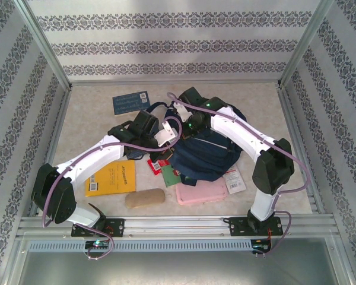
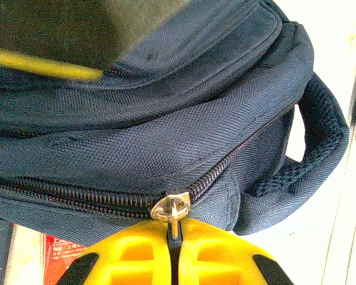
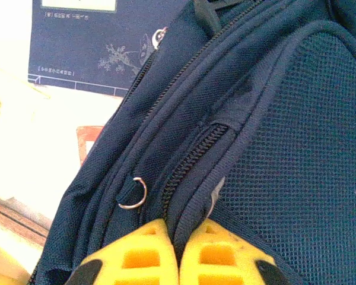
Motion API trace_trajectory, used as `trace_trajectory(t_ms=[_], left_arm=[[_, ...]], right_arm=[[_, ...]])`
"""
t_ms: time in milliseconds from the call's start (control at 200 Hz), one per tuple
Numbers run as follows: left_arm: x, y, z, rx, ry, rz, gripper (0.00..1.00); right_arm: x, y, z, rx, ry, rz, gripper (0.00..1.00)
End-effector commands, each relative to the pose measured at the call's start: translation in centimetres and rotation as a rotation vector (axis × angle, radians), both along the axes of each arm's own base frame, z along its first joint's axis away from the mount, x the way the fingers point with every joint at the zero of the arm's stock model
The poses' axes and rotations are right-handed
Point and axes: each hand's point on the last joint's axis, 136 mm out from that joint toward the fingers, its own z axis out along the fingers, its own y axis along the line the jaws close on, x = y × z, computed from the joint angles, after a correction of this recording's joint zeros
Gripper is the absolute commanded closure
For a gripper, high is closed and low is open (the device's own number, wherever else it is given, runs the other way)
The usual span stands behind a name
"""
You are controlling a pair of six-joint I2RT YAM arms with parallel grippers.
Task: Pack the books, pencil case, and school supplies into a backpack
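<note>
Zipper work explains our pose: our left gripper (image 2: 175, 237) is pressed together on the metal zipper pull (image 2: 171, 209) of the backpack (image 1: 204, 151), which lies in the middle of the surface (image 1: 83, 113), while our right gripper (image 3: 178, 237) pinches a fold of its fabric beside a second zipper, likely to brace the bag. Along the near side wait the yellow book (image 1: 110, 178), pink case (image 1: 202, 193) and white packet (image 1: 234, 180), with a blue book (image 1: 130, 102) on the far side; we see no open mouth for them yet.
</note>
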Motion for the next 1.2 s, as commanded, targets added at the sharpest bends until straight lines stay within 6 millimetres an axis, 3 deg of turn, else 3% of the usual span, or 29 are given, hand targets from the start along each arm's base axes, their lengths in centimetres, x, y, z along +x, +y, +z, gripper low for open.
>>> trace_trajectory(t_ms=[0, 230, 455, 715, 1089, 1199], left_arm=[[0.3, -0.4, 2.9, -0.075, -0.048, -0.001, 1.0], [-0.3, -0.8, 3.1, -0.071, 0.09, 0.069, 1.0], [-2.7, -2.3, 2.9, -0.018, 0.123, 0.04, 1.0], [-4.6, -4.4, 4.2, 0.014, 0.126, 0.002, 0.98], [-6.9, -8.5, 2.5, 0.127, 0.123, -0.057, 0.92], [-6.9, -9.7, 2.1, 0.135, 0.125, -0.052, 0.84]], right_arm=[[1.7, -0.5, 0.9, -0.001, -0.052, -0.063, 1.0], [2.8, 0.9, 3.0, 0.131, -0.05, -0.182, 1.0], [4.0, 1.5, 5.1, 0.237, -0.044, -0.292, 1.0], [4.8, 1.6, 5.3, 0.201, -0.065, -0.309, 1.0], [5.2, 2.9, 5.8, 0.245, -0.056, -0.341, 1.0], [5.1, 3.4, 5.7, 0.25, -0.055, -0.338, 1.0]])
